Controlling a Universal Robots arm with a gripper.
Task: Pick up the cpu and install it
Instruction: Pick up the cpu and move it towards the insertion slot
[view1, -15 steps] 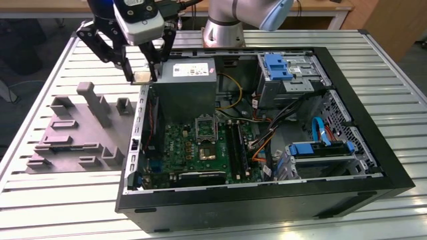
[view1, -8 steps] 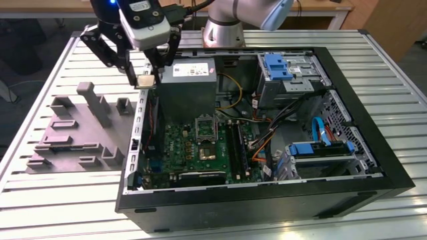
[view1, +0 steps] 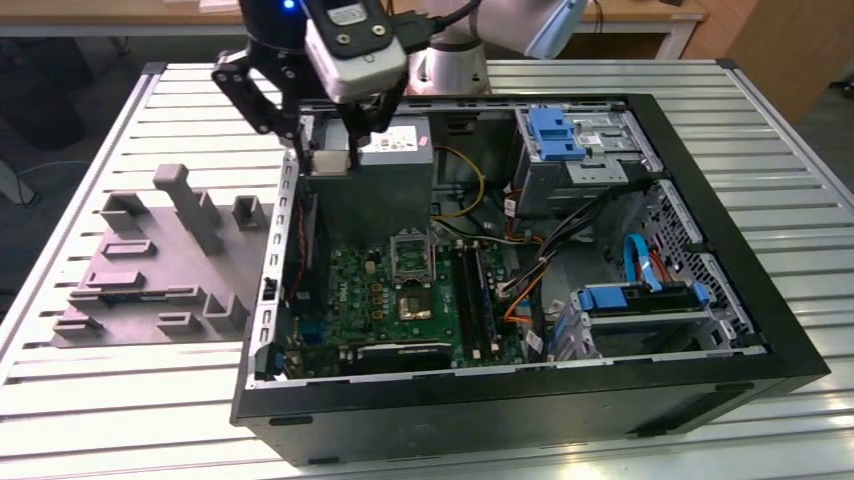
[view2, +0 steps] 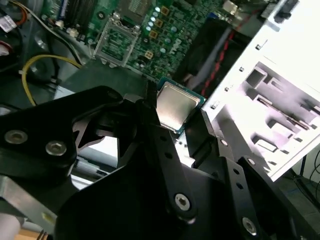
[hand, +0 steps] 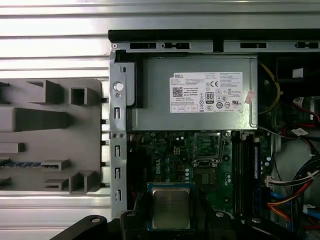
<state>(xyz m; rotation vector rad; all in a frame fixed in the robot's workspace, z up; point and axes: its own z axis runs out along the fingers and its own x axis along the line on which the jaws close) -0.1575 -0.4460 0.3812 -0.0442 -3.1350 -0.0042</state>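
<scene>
Cpu (hand: 170, 207) is clamped edgewise in the tool (view1: 328, 150), and pins of the socket (hand: 206, 146) could be bent by misaligned seating.

The cpu (view2: 175, 107) has a pale, satin metal top with a dull sheen. The jaws are black, smooth and faintly glossy, with bright steel screws (view2: 181, 201). The counter (view1: 134, 400) is ribbed bare metal, bright. The case (view1: 534, 410) is matt black, the board (view1: 387, 290) glossy green, the holder (view1: 134, 270) matt grey plastic.
</scene>
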